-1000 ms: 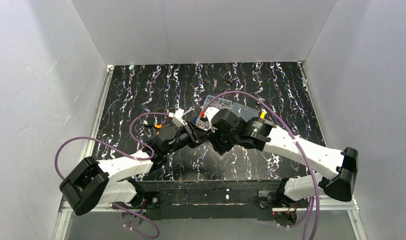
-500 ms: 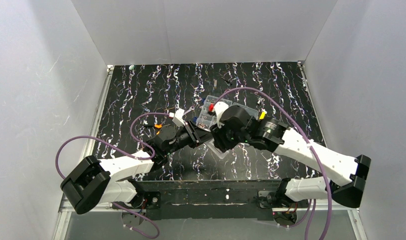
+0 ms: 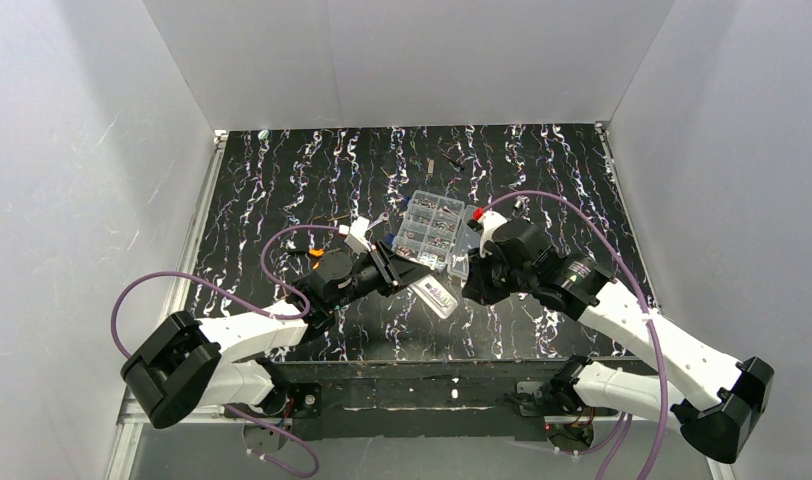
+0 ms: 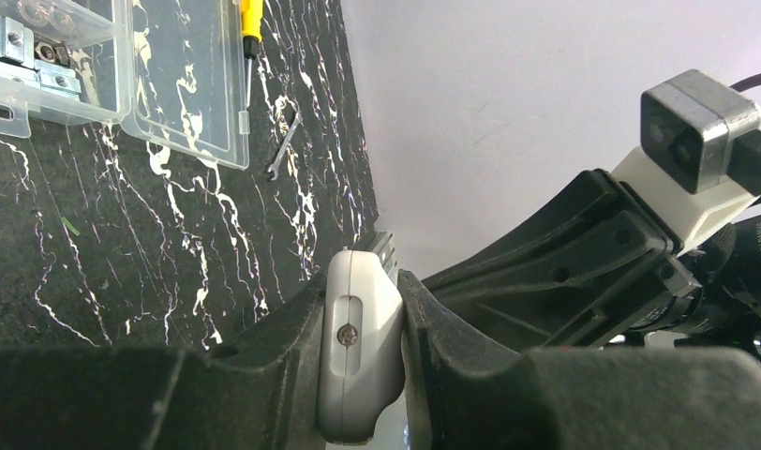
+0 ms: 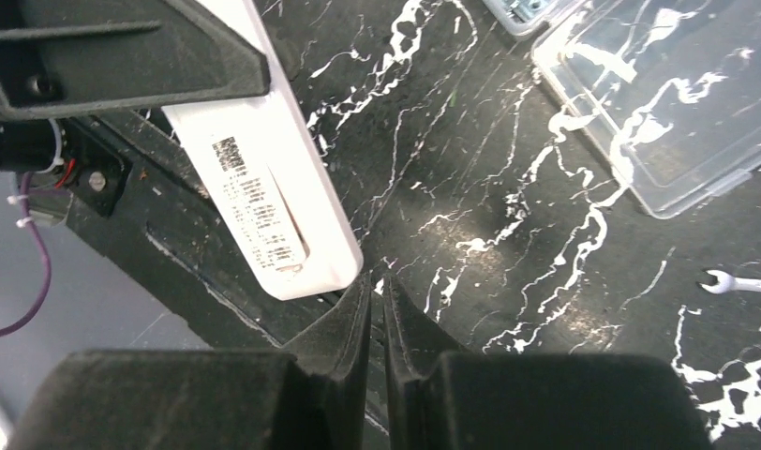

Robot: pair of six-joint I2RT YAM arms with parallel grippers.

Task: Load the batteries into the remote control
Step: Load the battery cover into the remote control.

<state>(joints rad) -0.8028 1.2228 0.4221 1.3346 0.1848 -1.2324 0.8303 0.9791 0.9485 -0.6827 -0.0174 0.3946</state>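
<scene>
My left gripper [image 3: 402, 272] is shut on one end of the remote control [image 3: 434, 294], a slim white bar held above the table. In the left wrist view the remote's end [image 4: 360, 356] sits clamped between the two black fingers. In the right wrist view the remote [image 5: 264, 187] shows a barcode label face, with the left finger [image 5: 124, 56] over its upper end. My right gripper [image 5: 378, 291] is shut and empty, just right of the remote's free end; it also shows in the top view [image 3: 469, 288]. No batteries are visible.
A clear plastic compartment box [image 3: 432, 225] with small parts lies open behind the grippers, its lid [image 5: 667, 103] flat on the table. A small wrench [image 5: 742, 281] and a yellow-handled screwdriver [image 4: 251, 19] lie near it. A tiny white piece [image 3: 359, 232] lies left of the box.
My right arm has drawn back to the right, away from the remote and off the plastic box, which now shows in full. My left arm and the remote have stayed put.
</scene>
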